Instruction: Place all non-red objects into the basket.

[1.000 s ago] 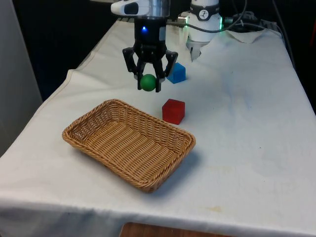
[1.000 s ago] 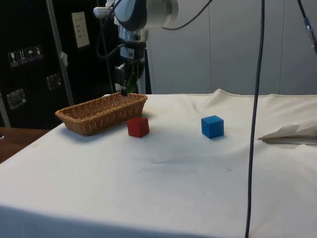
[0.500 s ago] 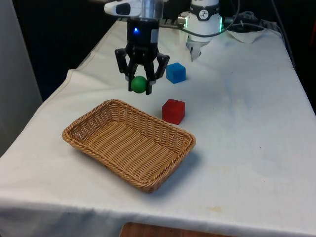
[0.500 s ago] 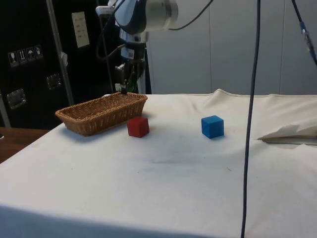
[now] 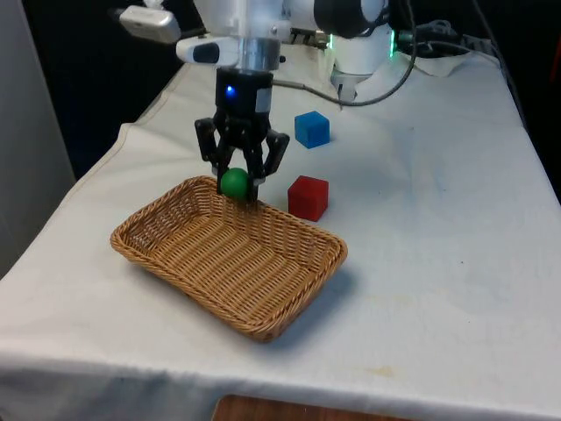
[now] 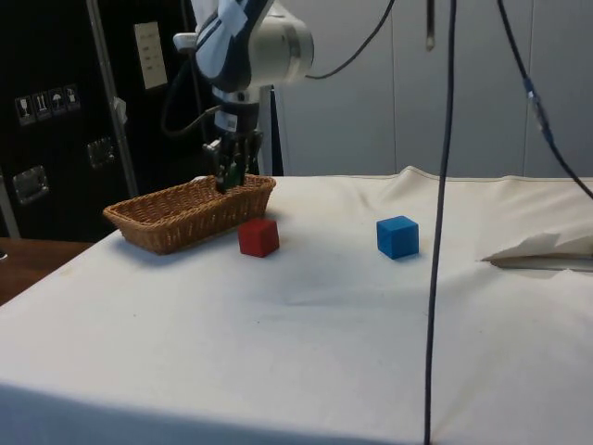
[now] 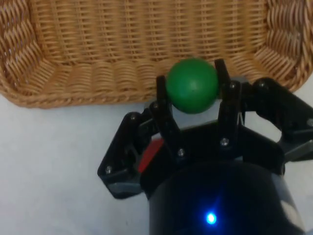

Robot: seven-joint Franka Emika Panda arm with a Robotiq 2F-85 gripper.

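The tabletop (image 5: 438, 219) carries a wicker basket (image 5: 166, 260), lying toward the front view's left. Above the basket's far rim hangs the gripper (image 5: 235, 181), its fingers closed on a green ball (image 5: 234, 182); the wrist view shows the ball (image 7: 191, 85) pinched between both fingers right over that rim. A red cube (image 5: 308, 197) sits just beside the basket's far corner, and a blue cube (image 5: 312, 129) stands farther back, apart from it.

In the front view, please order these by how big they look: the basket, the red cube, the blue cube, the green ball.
1. basket, by far the largest
2. red cube
3. blue cube, which lies farther back, so its true size may match the red one
4. green ball, partly covered by the hand
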